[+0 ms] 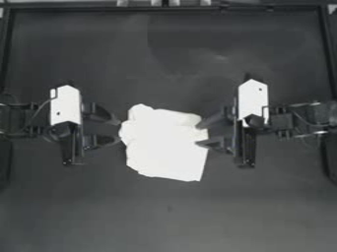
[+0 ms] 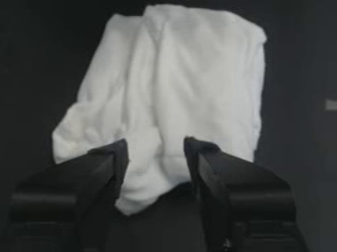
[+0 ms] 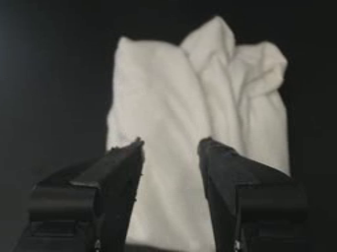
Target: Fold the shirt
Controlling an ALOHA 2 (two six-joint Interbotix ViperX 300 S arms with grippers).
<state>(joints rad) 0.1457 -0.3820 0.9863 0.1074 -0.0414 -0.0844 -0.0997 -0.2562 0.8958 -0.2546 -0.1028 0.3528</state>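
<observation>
Seen from above, the shirt point(image 1: 163, 145), folded into a compact, slightly skewed white bundle, lies near the middle of the dark table point(image 1: 164, 216). The left gripper point(image 1: 116, 130) reaches in from the left with its jaws spread, its tips at the bundle's left edge. The right gripper point(image 1: 201, 134) comes from the right, jaws likewise apart, tips at the bundle's right edge.

From the left wrist, the left gripper point(image 2: 155, 150) stands with jaws parted, wrinkled folds of the shirt point(image 2: 178, 88) showing between and beyond them; whether the tips touch the cloth cannot be told.

From the right wrist, the right gripper point(image 3: 170, 147) is parted too, with the shirt point(image 3: 178, 113) lying between and past its jaws, layered folds bunched at the far end.
</observation>
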